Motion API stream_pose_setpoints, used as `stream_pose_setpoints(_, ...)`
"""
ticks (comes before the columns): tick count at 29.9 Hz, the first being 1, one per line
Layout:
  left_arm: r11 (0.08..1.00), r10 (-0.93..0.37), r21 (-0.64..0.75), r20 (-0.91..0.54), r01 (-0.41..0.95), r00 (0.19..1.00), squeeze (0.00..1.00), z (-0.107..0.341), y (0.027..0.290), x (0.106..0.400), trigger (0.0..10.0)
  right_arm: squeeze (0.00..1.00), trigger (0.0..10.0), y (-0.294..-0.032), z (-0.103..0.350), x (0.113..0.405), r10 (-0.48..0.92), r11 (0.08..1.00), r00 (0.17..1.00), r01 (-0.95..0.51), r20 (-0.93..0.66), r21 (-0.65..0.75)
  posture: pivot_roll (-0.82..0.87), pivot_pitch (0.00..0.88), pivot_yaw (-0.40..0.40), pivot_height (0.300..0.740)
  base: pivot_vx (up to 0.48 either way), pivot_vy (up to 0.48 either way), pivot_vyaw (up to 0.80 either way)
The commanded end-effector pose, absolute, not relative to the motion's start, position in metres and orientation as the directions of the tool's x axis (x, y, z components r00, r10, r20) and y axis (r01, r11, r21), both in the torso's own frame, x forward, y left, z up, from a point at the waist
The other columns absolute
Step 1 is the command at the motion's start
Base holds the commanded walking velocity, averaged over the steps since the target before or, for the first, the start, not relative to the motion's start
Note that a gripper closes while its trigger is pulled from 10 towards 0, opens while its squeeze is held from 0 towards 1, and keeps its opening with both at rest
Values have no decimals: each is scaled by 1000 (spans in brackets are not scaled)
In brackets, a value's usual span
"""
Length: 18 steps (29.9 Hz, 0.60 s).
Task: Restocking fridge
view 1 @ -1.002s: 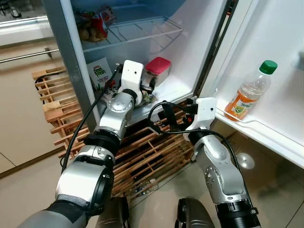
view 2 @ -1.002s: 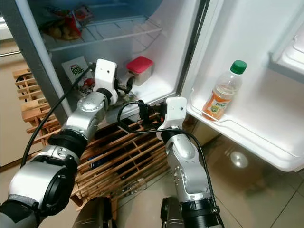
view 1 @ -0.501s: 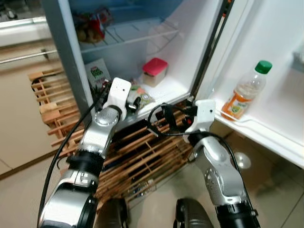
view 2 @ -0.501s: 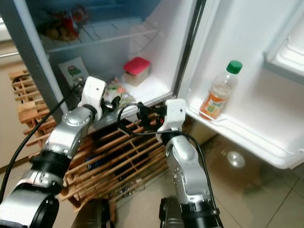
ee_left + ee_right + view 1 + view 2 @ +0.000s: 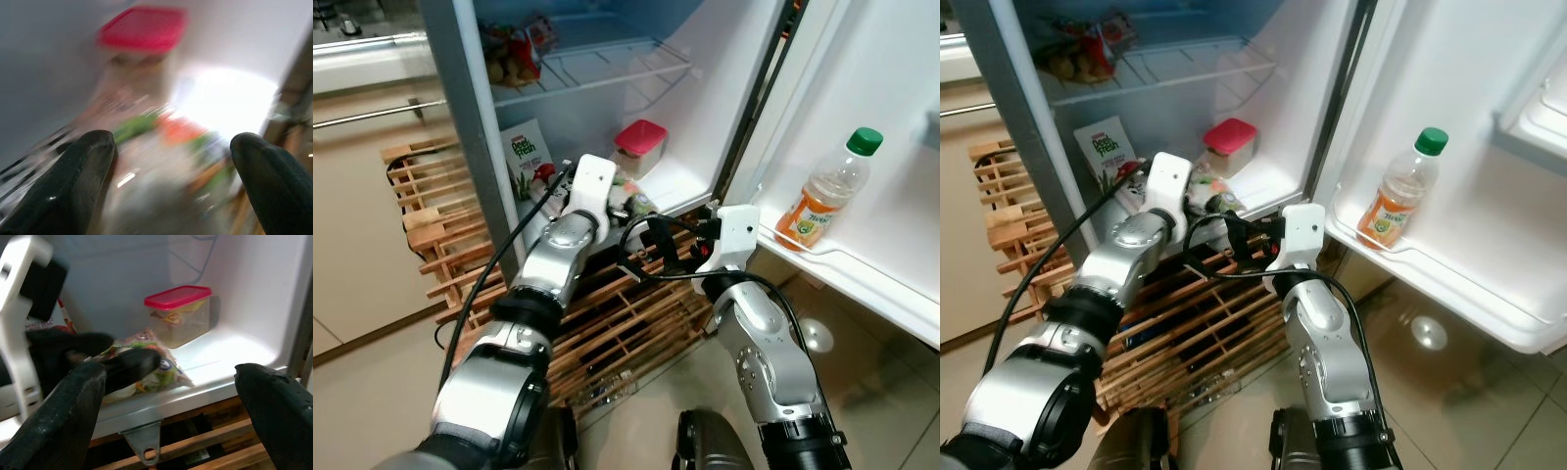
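- Left end effector (image 5: 93, 350) is at the fridge's bottom shelf (image 5: 690, 186), fingers spread, straddling a bagged salad (image 5: 146, 367) without gripping it; the bag lies near the shelf's front edge
- Red-lidded container (image 5: 639, 147) sits at the bag's 12 o'clock
- Right end effector (image 5: 651, 245) hovers at 4 o'clock below the shelf edge, fingers apart, holding nothing
- Orange juice bottle (image 5: 827, 191) stands upright in the door rack

A clear salad bag (image 5: 142, 367) (green and red print) lies flat on the fridge floor (image 5: 230, 352).
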State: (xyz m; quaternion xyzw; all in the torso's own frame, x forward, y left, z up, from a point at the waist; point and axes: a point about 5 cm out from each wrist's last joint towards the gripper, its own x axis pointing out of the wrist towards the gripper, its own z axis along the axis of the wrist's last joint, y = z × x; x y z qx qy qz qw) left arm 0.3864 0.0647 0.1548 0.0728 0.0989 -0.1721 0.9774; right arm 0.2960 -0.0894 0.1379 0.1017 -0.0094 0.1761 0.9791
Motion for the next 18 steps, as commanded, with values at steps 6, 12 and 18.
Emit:
stream_pose_setpoints(6, 929, -306, 157, -188, 336, 933, 0, 159, 54, 393, 10000, 0, 10000, -89, 145, 299, 344, 917, 936, -353, 76, 187, -132, 0, -20, 652, 0, 0, 0)
stream_pose_setpoints(12, 917, -361, 174, -16, 358, 932, 0, 195, 55, 395, 10000, 0, 10000, -93, 147, 296, 323, 924, 942, -335, 92, 183, -128, 0, -14, 652, 0, 0, 0)
stream_pose_setpoints(18, 919, -380, 150, 81, 365, 922, 0, 199, 77, 370, 10000, 0, 10000, -98, 150, 293, 297, 935, 948, -313, 114, 166, -92, 0, -22, 652, 0, 0, 0)
